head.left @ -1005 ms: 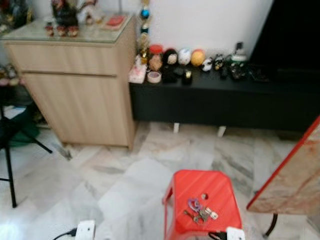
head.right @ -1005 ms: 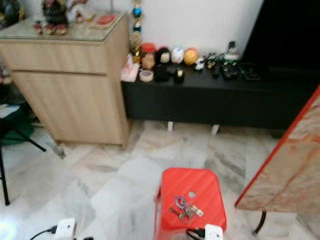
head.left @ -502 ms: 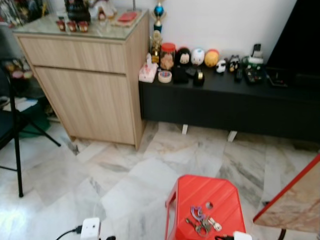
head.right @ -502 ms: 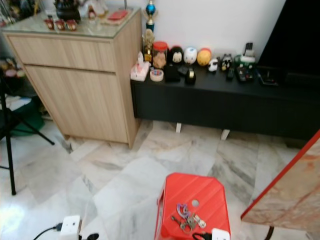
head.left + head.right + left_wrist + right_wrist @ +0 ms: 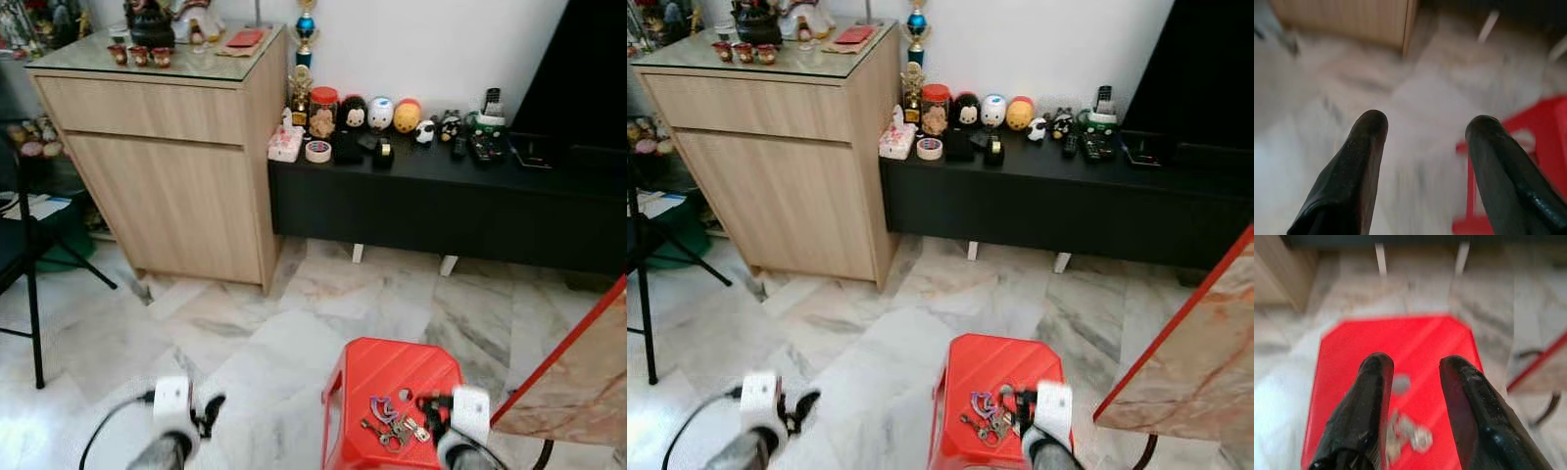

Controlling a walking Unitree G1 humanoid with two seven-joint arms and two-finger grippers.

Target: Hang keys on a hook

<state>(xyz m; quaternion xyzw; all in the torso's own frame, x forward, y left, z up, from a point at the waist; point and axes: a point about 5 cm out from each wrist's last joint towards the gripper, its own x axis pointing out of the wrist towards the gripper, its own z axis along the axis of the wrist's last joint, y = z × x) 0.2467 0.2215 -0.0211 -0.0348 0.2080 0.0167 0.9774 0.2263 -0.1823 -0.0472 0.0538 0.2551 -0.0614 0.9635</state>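
The right gripper (image 5: 1415, 364) is now rising into view, fingers spread, with the keys (image 5: 1405, 433) lying just below it on the red stool (image 5: 1352, 357). The left gripper (image 5: 1425, 125), also spread, is hanging over bare floor. Neither gripper is touching the keys.

A red plastic stool (image 5: 392, 377) stands on the pale marbled floor (image 5: 245, 333), near and right of centre. A bunch of keys (image 5: 390, 421) lies on its seat, on the near part, just before a small round hole (image 5: 405, 395).
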